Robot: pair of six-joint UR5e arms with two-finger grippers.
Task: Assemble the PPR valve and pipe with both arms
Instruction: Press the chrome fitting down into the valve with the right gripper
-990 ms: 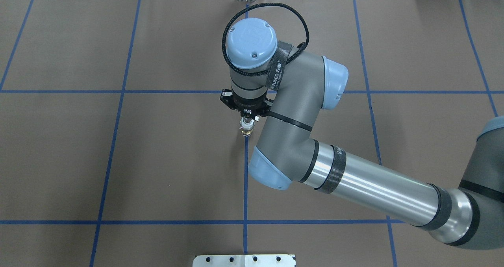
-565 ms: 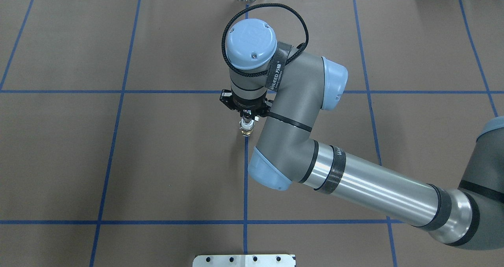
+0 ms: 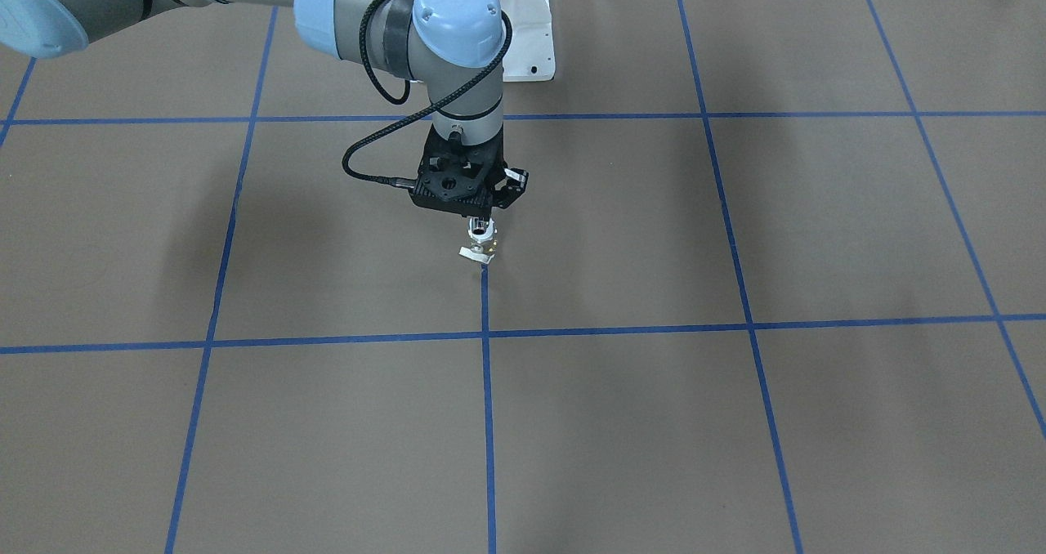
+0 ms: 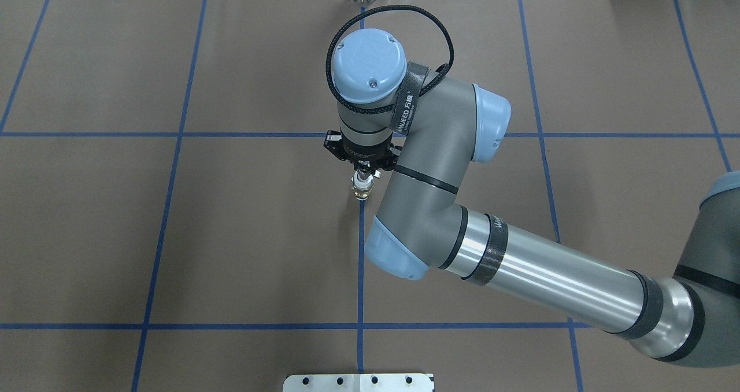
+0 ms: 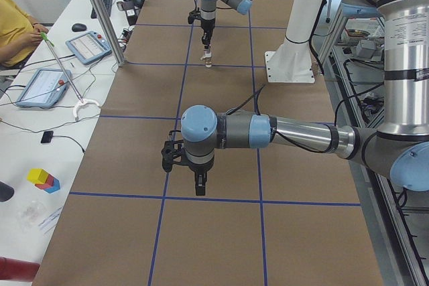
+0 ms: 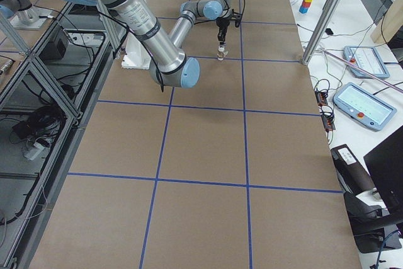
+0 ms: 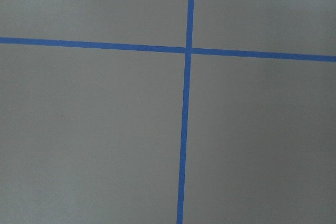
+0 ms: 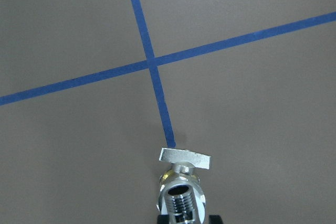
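Note:
My right gripper (image 4: 362,175) points straight down over the table's middle and is shut on the chrome pipe (image 3: 480,229). The PPR valve (image 3: 479,252), with its brass-tan body and flat whitish tab, sits joined to the pipe's lower end, at or just above the brown table where a blue tape line ends. In the right wrist view the pipe's threaded mouth (image 8: 180,203) is near the lens and the valve's tab (image 8: 185,157) lies beyond it. My left gripper (image 5: 200,185) shows only in the exterior left view, pointing down over bare table far from the parts. I cannot tell whether it is open or shut.
The white pedestal base (image 3: 527,39) stands at the robot's side of the table. A blue tape grid (image 4: 360,265) covers the brown table. A metal post (image 6: 334,14), tablets (image 5: 87,46) and a seated operator (image 5: 17,35) are along the far side.

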